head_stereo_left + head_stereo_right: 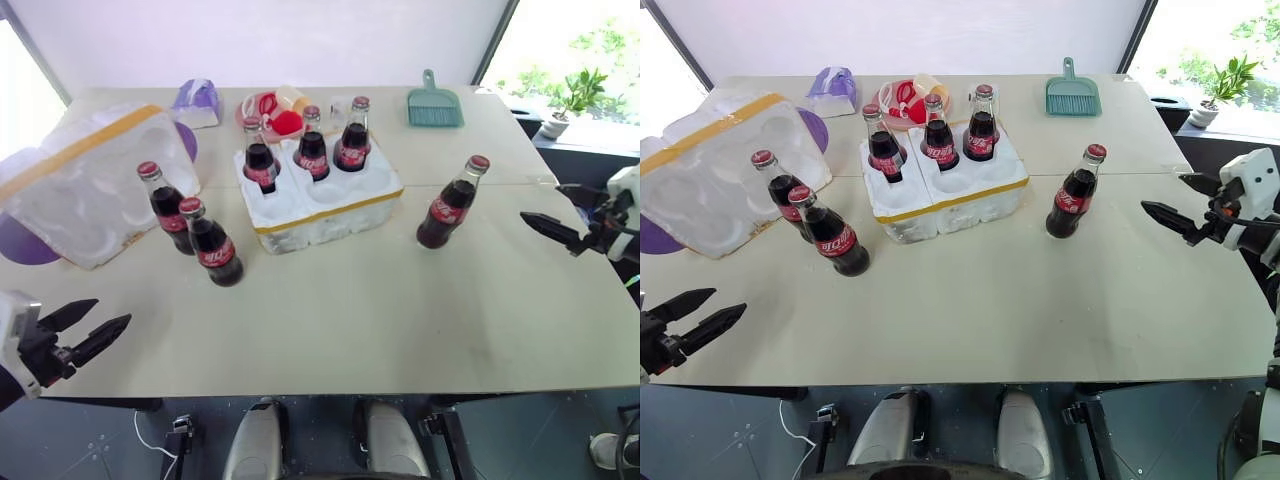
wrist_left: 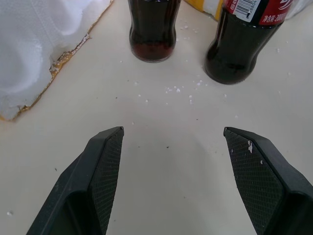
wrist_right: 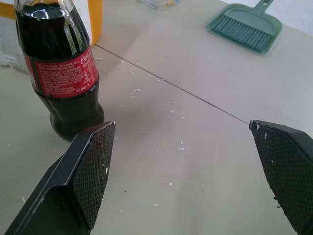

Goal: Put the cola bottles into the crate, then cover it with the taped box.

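I see 3 cola bottles (image 1: 312, 150) standing in the back wells of the crate (image 1: 325, 205) at mid tabletop (image 1: 380, 310). 2 more stand just left of it, beside the taped box (image 1: 90, 185), and 1 stands alone to its right. My left gripper (image 1: 100, 325) and right gripper (image 1: 1162, 203) both hover with fingers spread, holding nothing.

Bright daylight from the windows at both far corners, washed out to white at the left one. Soft, short shadows under the cola bottles (image 1: 452, 205) on the pale table (image 1: 350, 310), faint glare on the glass. Slight bending at the edges of the head views; wrist views sharp.
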Controlling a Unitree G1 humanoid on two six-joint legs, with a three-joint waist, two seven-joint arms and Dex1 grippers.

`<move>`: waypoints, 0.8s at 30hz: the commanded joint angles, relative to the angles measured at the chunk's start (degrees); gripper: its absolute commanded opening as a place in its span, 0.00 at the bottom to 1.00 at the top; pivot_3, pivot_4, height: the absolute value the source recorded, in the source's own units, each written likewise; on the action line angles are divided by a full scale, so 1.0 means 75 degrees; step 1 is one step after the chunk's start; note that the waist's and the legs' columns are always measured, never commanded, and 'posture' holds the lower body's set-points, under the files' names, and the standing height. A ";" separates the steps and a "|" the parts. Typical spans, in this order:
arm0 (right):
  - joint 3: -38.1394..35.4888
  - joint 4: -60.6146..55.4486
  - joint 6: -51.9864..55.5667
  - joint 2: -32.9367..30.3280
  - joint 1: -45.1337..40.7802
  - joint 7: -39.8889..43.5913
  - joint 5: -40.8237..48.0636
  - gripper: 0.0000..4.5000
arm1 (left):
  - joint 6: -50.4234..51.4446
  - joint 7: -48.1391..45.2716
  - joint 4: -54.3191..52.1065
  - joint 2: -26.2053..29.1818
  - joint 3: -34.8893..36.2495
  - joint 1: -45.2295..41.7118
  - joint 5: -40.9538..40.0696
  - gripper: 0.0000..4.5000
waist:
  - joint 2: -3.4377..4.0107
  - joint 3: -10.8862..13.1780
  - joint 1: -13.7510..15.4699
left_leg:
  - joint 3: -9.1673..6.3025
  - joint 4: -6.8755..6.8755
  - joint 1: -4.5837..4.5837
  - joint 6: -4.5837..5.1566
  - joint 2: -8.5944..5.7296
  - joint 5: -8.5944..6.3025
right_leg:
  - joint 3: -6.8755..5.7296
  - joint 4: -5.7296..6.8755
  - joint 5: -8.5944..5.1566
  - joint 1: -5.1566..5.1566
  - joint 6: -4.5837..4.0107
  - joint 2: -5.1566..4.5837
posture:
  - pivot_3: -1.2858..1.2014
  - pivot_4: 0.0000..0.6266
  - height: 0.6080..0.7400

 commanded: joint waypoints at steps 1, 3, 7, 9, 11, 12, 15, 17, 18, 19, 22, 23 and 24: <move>-0.0261 0.0120 -0.0243 -0.0153 -0.0054 0.0056 0.0030 1.00 | -0.0010 0.0013 -0.0071 -0.0003 0.0089 0.0017 0.0002 0.76 | 0.0000 0.0000 0.0000 | 0.0000 0.0000 0.0000 0.0000 0.0000 0.0000 | 0.0000 0.0000 0.0000 0.0000 0.0000 0.0000 | 0.52 0.24 0.97; -0.0238 0.0272 -0.0321 -0.0157 -0.0117 0.0078 0.0011 1.00 | 0.0128 0.0093 -0.0049 -0.0015 0.0133 -0.0054 -0.0131 0.76 | 0.0000 0.0000 0.0003 | 0.0000 0.0000 0.0001 0.0000 0.0000 0.0000 | 0.0000 0.0000 0.0000 0.0001 0.0000 0.0000 | 0.52 0.24 0.97; -0.0212 0.0496 -0.0348 -0.0157 -0.0202 0.0197 0.0053 1.00 | 0.0299 0.0148 -0.0091 -0.0026 0.0185 -0.0079 -0.0242 0.76 | 0.0000 0.0000 -0.0002 | 0.0002 0.0000 0.0003 0.0000 0.0000 0.0000 | 0.0002 0.0000 0.0000 0.0001 0.0001 0.0000 | 0.52 0.24 0.97; -0.0198 0.0550 -0.0269 -0.0164 -0.0215 0.0310 0.0098 1.00 | 0.0324 0.0126 -0.0095 -0.0030 0.0198 -0.0070 -0.0252 0.76 | 0.0000 0.0000 -0.0005 | 0.0002 0.0000 0.0004 0.0000 0.0000 0.0000 | 0.0003 0.0001 0.0000 0.0002 0.0001 0.0000 | 0.52 0.24 0.97; -0.0231 0.0492 -0.0071 -0.0189 -0.0164 0.0505 0.0219 1.00 | 0.0366 0.0151 -0.0074 -0.0048 0.0241 -0.0115 -0.0316 0.82 | 0.0000 0.0000 -0.0004 | 0.0003 0.0000 0.0006 0.0000 0.0000 0.0000 | 0.0004 0.0001 0.0000 0.0002 0.0001 0.0001 | 0.52 0.24 0.97; -0.0258 0.0408 0.0033 -0.0212 -0.0105 0.0633 0.0295 1.00 | 0.0399 0.0167 -0.0084 -0.0046 0.0265 -0.0148 -0.0377 0.88 | 0.0000 0.0000 -0.0003 | 0.0004 0.0000 0.0006 0.0000 0.0000 0.0000 | 0.0005 0.0001 0.0000 0.0002 0.0001 0.0000 | 0.52 0.24 0.97; -0.0295 0.0132 0.0347 -0.0343 -0.0026 0.1001 0.0471 1.00 | 0.0474 0.0320 -0.0333 0.0010 0.0174 -0.0359 -0.0463 1.00 | 0.0000 0.0000 0.0009 | 0.0004 0.0000 0.0007 0.0001 0.0001 0.0000 | 0.0005 0.0001 0.0000 0.0004 0.0000 0.0000 | 0.52 0.24 0.97; -0.0340 -0.0101 0.0734 -0.0504 -0.0088 0.1290 0.0653 1.00 | 0.0548 0.0434 -0.0569 0.0040 0.0042 -0.0562 -0.0580 1.00 | 0.0001 0.0001 0.0016 | 0.0004 0.0000 0.0008 0.0001 0.0001 0.0000 | 0.0005 0.0001 0.0000 0.0006 0.0000 0.0000 | 0.52 0.24 0.97; -0.0381 -0.0332 0.0959 -0.0625 -0.0047 0.1488 0.0788 1.00 | 0.0565 0.0473 -0.0691 0.0031 -0.0051 -0.0642 -0.0621 1.00 | 0.0002 0.0001 0.0018 | 0.0004 0.0000 0.0008 0.0001 0.0001 0.0000 | 0.0006 0.0000 0.0000 0.0007 0.0000 0.0000 | 0.52 0.24 0.97; -0.0425 -0.0580 0.1172 -0.0744 0.0029 0.1664 0.0916 1.00 | 0.0588 0.0506 -0.0806 0.0017 -0.0142 -0.0714 -0.0650 1.00 | 0.0005 0.0002 0.0018 | 0.0004 0.0000 0.0008 0.0001 0.0001 0.0000 | 0.0008 0.0000 0.0000 0.0007 0.0000 0.0000 | 0.52 0.24 0.97; -0.0629 -0.1620 0.1916 -0.1097 0.0440 0.2140 0.1377 1.00 | 0.0638 0.0585 -0.0956 0.0052 -0.0500 -0.1015 -0.0650 1.00 | 0.0011 0.0004 0.0020 | 0.0006 0.0000 0.0012 0.0002 0.0001 -0.0001 | 0.0011 0.0001 0.0001 0.0008 0.0001 0.0000 | 0.52 0.24 0.97; -0.0757 -0.2062 0.2197 -0.1229 0.0632 0.2290 0.1579 1.00 | 0.0636 0.0629 -0.0934 0.0068 -0.0661 -0.1196 -0.0640 1.00 | 0.0011 0.0004 0.0014 | 0.0006 -0.0003 0.0016 0.0003 0.0002 -0.0002 | 0.0011 0.0002 0.0001 0.0010 0.0001 0.0001 | 0.52 0.24 0.97; -0.0883 -0.2463 0.2443 -0.1332 0.0807 0.2395 0.1749 1.00 | 0.0649 0.0667 -0.0898 0.0086 -0.0796 -0.1370 -0.0648 1.00 | 0.0012 0.0003 0.0021 | 0.0006 -0.0004 0.0020 0.0003 0.0004 -0.0002 | 0.0011 0.0002 0.0001 0.0013 0.0001 0.0003 | 0.52 0.24 0.97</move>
